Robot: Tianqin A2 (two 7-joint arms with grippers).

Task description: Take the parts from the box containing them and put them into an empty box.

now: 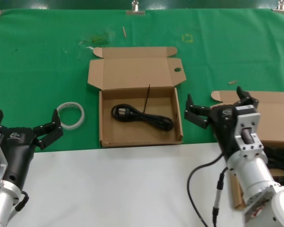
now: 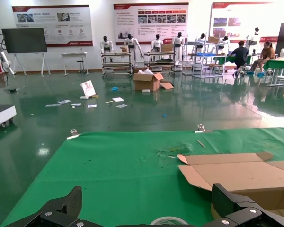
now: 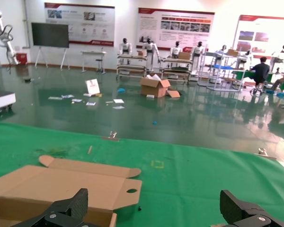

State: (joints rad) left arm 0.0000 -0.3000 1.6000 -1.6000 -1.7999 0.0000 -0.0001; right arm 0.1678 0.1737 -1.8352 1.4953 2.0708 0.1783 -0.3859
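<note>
In the head view the box with a round hole in its lid flap [image 1: 141,75] lies open at the centre of the green mat. One coiled black power cord [image 1: 142,116] rests inside it. A second cardboard box [image 1: 276,116] sits at the right, mostly hidden behind my right arm; dark cords [image 1: 280,160] show at its edge. My right gripper [image 1: 215,103] hovers open and holding nothing between the two boxes. My left gripper [image 1: 26,122] stands open at the left, beside a white ring [image 1: 71,115]. The right wrist view shows the holed flap [image 3: 125,190] just beyond the right gripper [image 3: 154,208].
A thin black strip [image 1: 146,97] leans inside the centre box. Small scraps lie on the green mat [image 1: 47,61] behind the boxes. The white table edge [image 1: 123,184] runs in front of the mat. The left wrist view shows the left gripper [image 2: 149,208] over the mat beside the box lid [image 2: 236,175].
</note>
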